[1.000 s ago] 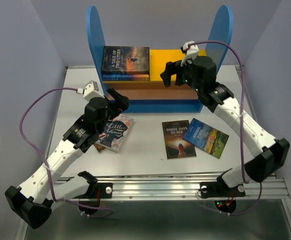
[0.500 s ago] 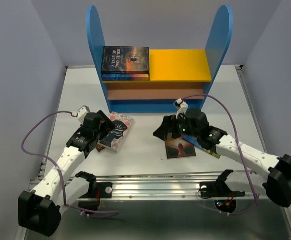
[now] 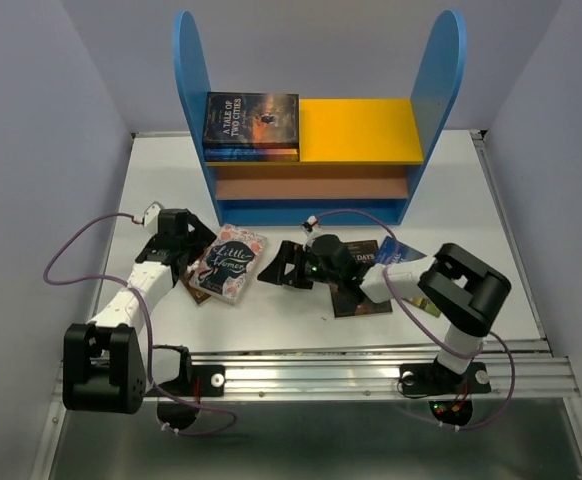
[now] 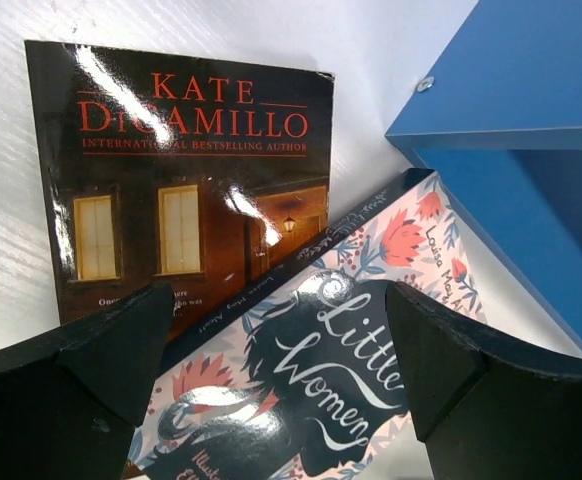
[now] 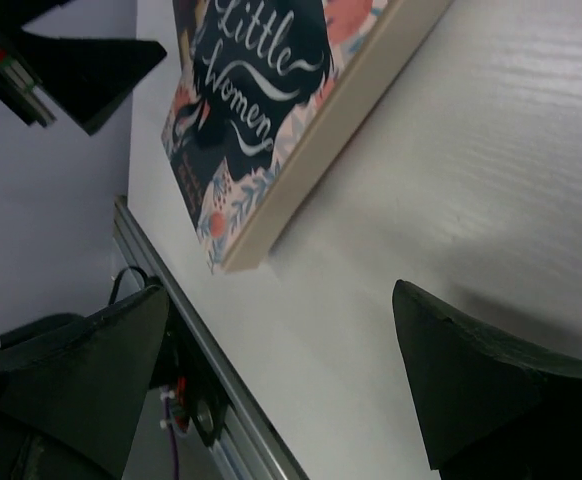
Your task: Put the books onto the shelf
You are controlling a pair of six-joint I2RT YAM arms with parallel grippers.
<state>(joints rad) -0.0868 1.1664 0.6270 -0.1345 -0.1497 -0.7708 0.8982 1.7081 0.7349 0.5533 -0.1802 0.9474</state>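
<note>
On the table lies a floral "Little Women" book [image 3: 233,262], resting partly on a dark brown book [image 3: 195,291]. My left gripper [image 3: 199,243] is open at their left edge; in the left wrist view its jaws [image 4: 281,350] stand wide over "Little Women" [image 4: 351,360] and the brown book [image 4: 171,200]. My right gripper [image 3: 274,272] is open and low just right of "Little Women" [image 5: 261,90], holding nothing [image 5: 271,370]. A brown book [image 3: 363,292] and a blue book [image 3: 399,252] lie partly under the right arm. The shelf [image 3: 356,130] holds stacked books [image 3: 251,120] on its yellow board.
The shelf's blue side panel [image 4: 511,130] stands close to the right of the left gripper. A metal rail [image 3: 371,365] runs along the table's near edge, also seen as the rail [image 5: 201,370] in the right wrist view. Purple cables loop from both wrists.
The right arm came down from the shelf to the table and swung left toward "Little Women". The left arm drew back to the left and lower. Both grippers stayed open.
</note>
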